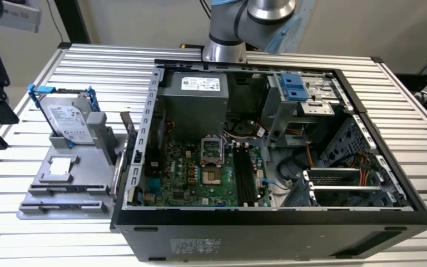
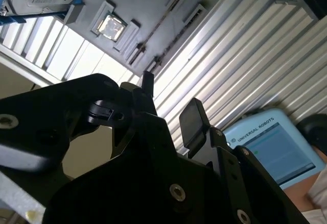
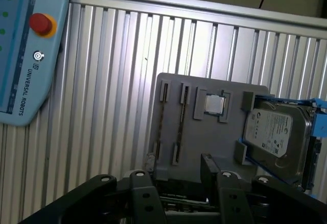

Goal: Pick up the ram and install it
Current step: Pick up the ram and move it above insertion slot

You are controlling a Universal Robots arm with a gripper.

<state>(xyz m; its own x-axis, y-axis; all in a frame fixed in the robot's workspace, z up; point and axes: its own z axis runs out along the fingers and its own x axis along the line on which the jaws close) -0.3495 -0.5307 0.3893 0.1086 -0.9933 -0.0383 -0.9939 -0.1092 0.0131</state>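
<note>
Above the desk (image 3: 102, 81), my end effector (image 3: 173, 170) hangs wide open and empty, well apart from the grey tray (image 3: 204, 137) where the ram (image 3: 161, 122) stands on edge; I judge this the approach; the pick calls for fingers (image 3: 208, 164) straddling its thin edge.

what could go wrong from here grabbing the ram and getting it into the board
1. The thin ram stick stands on edge in the grey plastic tray; the open black hand might close off-centre and slip.
2. The white-labelled hard drive in its blue bracket stands on the same tray and could get clipped.
3. The long black motherboard slots lie low inside the open black computer case, whose walls the hand might strike.
</note>
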